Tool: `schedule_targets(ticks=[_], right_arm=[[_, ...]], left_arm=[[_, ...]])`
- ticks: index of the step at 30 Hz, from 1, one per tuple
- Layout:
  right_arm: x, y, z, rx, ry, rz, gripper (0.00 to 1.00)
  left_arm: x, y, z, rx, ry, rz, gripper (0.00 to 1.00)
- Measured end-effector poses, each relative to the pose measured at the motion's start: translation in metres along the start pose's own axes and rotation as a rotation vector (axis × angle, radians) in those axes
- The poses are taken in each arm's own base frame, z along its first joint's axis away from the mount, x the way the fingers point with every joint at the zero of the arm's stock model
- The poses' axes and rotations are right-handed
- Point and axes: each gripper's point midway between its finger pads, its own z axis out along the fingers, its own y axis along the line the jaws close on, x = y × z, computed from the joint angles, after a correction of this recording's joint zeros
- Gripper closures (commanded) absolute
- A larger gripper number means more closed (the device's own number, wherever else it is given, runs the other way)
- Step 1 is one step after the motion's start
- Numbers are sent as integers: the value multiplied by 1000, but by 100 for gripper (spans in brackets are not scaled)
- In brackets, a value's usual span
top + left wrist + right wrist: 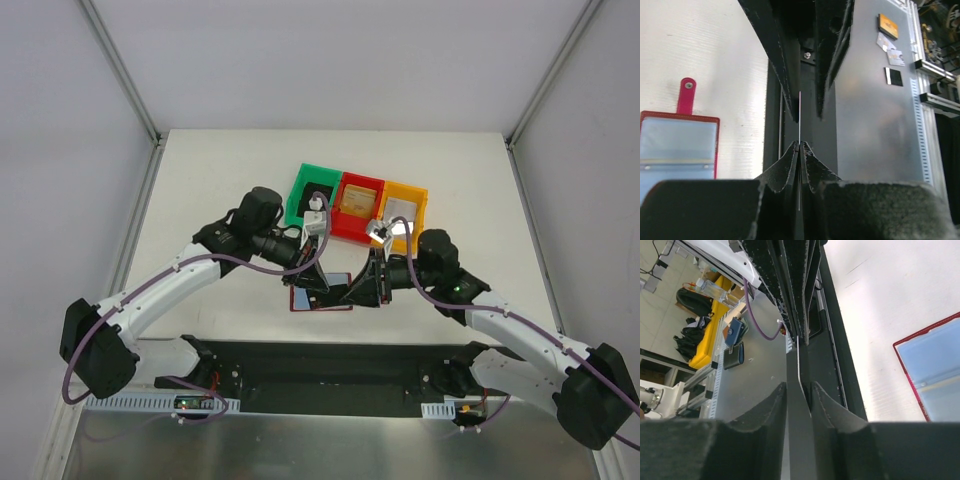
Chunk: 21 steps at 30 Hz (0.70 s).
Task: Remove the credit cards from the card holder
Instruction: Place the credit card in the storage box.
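The card holder [320, 306] lies open on the table, red-edged with blue-grey pockets [677, 145] [935, 370] and a red tab. Just above it, both grippers meet tip to tip on one credit card. My left gripper [799, 145] [318, 283] is shut on that card [799, 115], which shows edge-on as a thin pale line. My right gripper [800, 385] [353, 291] has the same black card [799, 415] between its jaws. The card lies against the right finger, with a small gap at the left finger. Other credit cards lie in the bins.
A green bin [299, 196], a red bin [343, 222] and an orange bin [420, 212] stand in a row behind the grippers, each with a card inside. The black mounting rail [330, 365] runs along the table's near edge.
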Motion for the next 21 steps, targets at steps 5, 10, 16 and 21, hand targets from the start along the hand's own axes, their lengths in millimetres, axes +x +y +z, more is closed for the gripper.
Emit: schedule_targets(ticks=[5, 10, 16, 21], right_arm=[[1, -2, 0, 16, 0, 9, 51], [-7, -7, -7, 61, -39, 3, 50], [-18, -3, -20, 99, -94, -28, 50], [-17, -2, -26, 121, -103, -45, 51]], left_arm=[[1, 12, -5, -93, -10, 42, 100], [-2, 24, -11, -154, -29, 15, 100], [-14, 45, -21, -312, -100, -3, 100], [-23, 68, -34, -472, -157, 50, 100]])
